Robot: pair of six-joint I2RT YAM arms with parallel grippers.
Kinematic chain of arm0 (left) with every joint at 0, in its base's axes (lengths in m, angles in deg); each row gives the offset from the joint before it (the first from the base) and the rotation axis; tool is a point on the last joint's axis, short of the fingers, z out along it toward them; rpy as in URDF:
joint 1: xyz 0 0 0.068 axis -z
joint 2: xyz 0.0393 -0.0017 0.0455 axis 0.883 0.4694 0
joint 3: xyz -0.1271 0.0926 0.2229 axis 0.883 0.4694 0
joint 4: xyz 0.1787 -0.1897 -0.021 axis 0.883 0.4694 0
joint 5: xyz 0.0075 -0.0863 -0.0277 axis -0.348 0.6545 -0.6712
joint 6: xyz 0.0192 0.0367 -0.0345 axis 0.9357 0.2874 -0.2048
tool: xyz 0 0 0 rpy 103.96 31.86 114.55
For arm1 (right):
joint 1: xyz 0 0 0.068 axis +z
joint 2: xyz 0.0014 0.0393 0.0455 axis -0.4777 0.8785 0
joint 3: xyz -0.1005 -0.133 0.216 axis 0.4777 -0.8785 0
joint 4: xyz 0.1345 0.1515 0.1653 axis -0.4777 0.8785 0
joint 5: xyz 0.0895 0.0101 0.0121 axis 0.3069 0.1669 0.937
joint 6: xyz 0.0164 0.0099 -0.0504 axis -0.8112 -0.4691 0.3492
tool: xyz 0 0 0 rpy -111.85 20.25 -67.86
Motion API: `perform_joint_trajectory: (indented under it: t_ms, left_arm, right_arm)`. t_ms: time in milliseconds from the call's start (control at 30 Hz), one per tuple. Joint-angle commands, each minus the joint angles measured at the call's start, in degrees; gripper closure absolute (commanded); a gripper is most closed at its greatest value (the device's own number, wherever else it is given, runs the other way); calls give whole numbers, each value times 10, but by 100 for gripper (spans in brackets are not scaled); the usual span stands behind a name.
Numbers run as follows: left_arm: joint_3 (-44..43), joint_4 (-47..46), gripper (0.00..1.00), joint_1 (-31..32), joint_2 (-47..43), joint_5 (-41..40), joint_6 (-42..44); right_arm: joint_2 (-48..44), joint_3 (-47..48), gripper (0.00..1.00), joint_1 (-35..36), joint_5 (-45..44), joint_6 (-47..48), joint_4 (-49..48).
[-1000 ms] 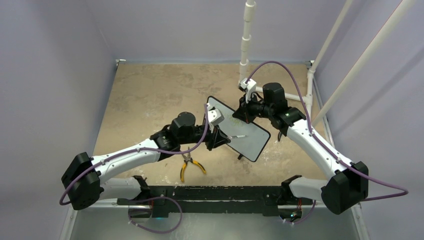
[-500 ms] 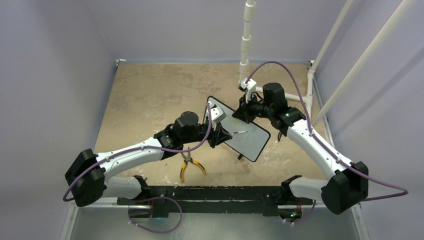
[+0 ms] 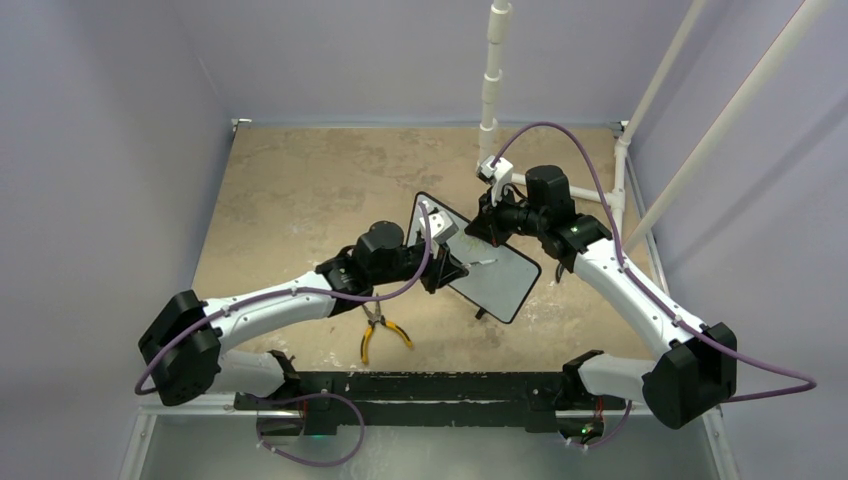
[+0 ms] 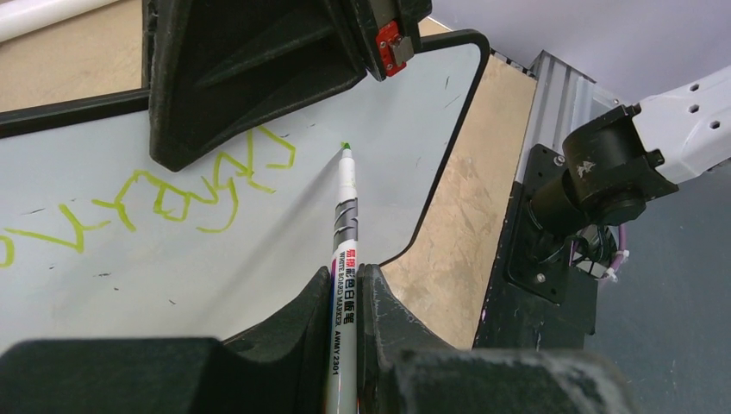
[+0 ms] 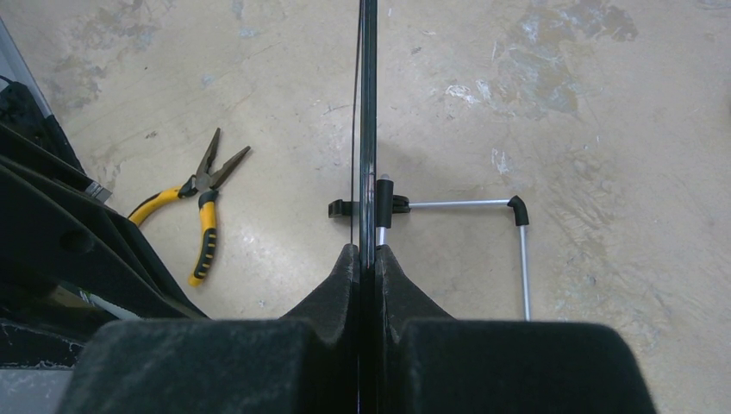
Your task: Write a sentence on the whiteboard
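Note:
The whiteboard point(image 3: 497, 277) stands tilted near the table's middle. My right gripper point(image 3: 491, 226) is shut on its top edge; in the right wrist view the board point(image 5: 368, 103) is edge-on between the jaws of that gripper point(image 5: 368, 255). My left gripper point(image 3: 452, 268) is shut on a white marker point(image 3: 478, 264). In the left wrist view the marker point(image 4: 346, 216) runs up from the gripper point(image 4: 345, 293), and its green tip is at the board point(image 4: 259, 241), just right of a row of green handwriting, the sentence point(image 4: 172, 197).
Yellow-handled pliers point(image 3: 380, 331) lie on the table in front of the board, also in the right wrist view point(image 5: 200, 207). The board's wire stand point(image 5: 519, 241) rests on the table behind it. A white pipe post point(image 3: 492, 70) stands at the back.
My left arm has moved right and slightly up along the board with the marker. The right arm and the board have not moved.

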Motion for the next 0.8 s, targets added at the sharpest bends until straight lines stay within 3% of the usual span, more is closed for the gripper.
perform_joint_trajectory:
  t_ms: [0,767]
  left_arm:
    - [-31,-28,100,4,9,-10,-12]
    - [-22,-39,100,9,-18,-19,-27]
  right_arm:
    - [-11,-4,100,8,18,-4,-6]
    - [-13,-3,100,9,16,-4,-6]
